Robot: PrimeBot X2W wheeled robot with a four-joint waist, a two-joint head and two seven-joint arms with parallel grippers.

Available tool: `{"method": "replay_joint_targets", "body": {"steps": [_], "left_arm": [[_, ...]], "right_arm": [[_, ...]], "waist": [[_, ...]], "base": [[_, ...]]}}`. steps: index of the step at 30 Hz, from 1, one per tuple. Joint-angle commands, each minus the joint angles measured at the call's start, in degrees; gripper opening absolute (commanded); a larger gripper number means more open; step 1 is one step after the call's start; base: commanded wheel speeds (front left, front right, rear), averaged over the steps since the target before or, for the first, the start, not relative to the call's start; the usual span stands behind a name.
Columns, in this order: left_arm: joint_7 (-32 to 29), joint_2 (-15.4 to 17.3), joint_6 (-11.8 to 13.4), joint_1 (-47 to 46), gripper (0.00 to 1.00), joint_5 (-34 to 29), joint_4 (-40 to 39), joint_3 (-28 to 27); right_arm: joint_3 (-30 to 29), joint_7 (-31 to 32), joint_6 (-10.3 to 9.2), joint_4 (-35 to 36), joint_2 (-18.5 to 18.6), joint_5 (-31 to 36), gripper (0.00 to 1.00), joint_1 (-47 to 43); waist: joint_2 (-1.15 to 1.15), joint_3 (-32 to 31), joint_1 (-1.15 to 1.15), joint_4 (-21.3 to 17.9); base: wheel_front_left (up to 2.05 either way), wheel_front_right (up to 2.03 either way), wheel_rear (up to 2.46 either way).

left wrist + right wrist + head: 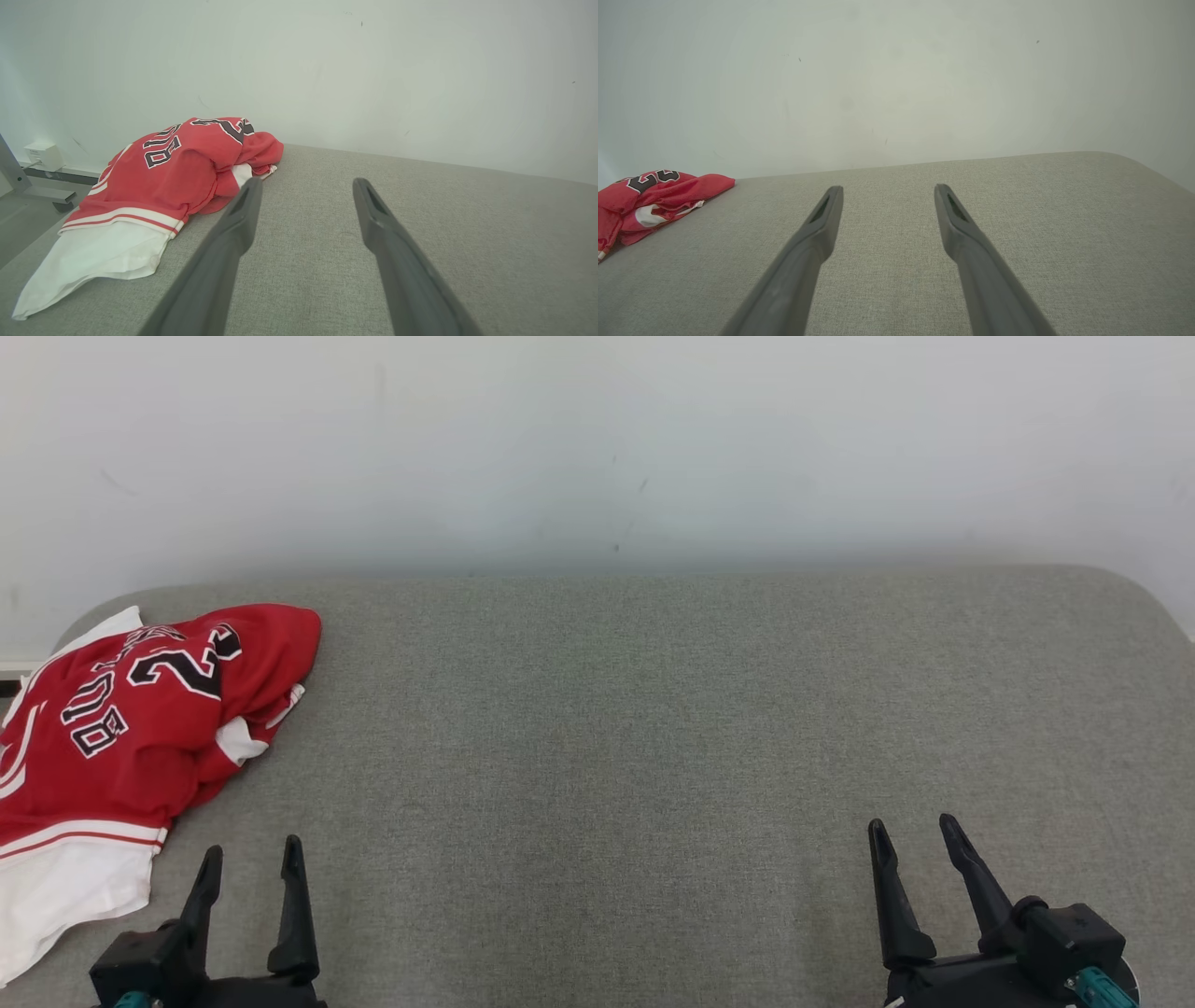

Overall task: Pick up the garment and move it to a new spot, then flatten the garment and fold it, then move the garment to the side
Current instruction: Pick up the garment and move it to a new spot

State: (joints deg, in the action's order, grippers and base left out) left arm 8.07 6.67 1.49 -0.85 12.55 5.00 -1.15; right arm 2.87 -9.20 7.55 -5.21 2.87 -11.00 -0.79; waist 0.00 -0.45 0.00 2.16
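Red jersey (pixel 121 728) w/ black numbers & white trim lies in a messy heap at the far L corner of the grey cloth surface (pixel 607 756). The red part is bunched up, w/ folds on top of each other. The white part spreads out at the front, by the L edge of the surface.

L hand (pixel 254 847) is held well above the surface at the front L, just beside the white part of the jersey but not touching it. Its two dark fingers are spread apart & it's empty. In the L wrist view one fingertip lines up w/ the R edge of the heap; can't tell how near it really is.

R hand (pixel 912 823) is held well above the surface at the front R, well apart from the jersey. Fingers are spread apart too, & it holds no cloth. Btwn this hand & the jersey is a long stretch of bare grey cloth.

Behind the surface is a white wall (pixel 597 448) w/ a few small dark marks. Low on it, past the L edge, is a small white box (pixel 44 155) w/ a grey metal bar (pixel 11 170) next to it, & the floor (pixel 23 224) below.
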Motion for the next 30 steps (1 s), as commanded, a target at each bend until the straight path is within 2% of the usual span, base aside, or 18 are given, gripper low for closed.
{"method": "replay_joint_targets", "body": {"steps": [1, 8, 14, 18, 30], "left_arm": [[-0.11, 0.35, 0.19, 0.62, 1.00, -0.08, 0.12, 0.04], [0.30, 0.58, 0.46, 0.21, 1.00, -0.12, 0.41, 0.45], [0.65, 0.96, 0.77, -0.38, 1.00, -0.23, 0.60, 0.61], [0.60, 1.03, 0.99, -0.34, 1.00, -0.31, 0.73, 0.77], [2.02, 1.29, 2.38, 0.38, 1.00, 0.20, 1.43, 0.04]], "right_arm": [[0.08, -0.31, -0.12, -0.15, 0.05, -0.40, 1.00, -0.35], [-0.04, -0.46, -0.12, -0.44, 0.05, -0.52, 1.00, -0.30], [0.30, -0.73, -0.12, -0.61, 0.04, -0.94, 1.00, -0.60], [0.62, -0.90, -0.12, -0.88, 0.03, -1.39, 1.00, -0.77], [1.56, -1.27, -0.12, -2.05, 0.04, -1.93, 1.00, -0.04]], "waist": [[0.00, -0.02, 0.00, 0.01], [0.00, -0.07, 0.00, 0.44], [0.00, -0.09, 0.00, 2.64], [0.00, -0.04, 0.00, 4.69], [0.00, 0.82, 0.00, 14.66]], "base": [[0.00, 0.00, 0.00], [0.00, 0.00, 0.00], [0.00, 0.00, 0.00], [0.00, 0.00, 0.00], [0.00, 0.00, 0.00]]}}
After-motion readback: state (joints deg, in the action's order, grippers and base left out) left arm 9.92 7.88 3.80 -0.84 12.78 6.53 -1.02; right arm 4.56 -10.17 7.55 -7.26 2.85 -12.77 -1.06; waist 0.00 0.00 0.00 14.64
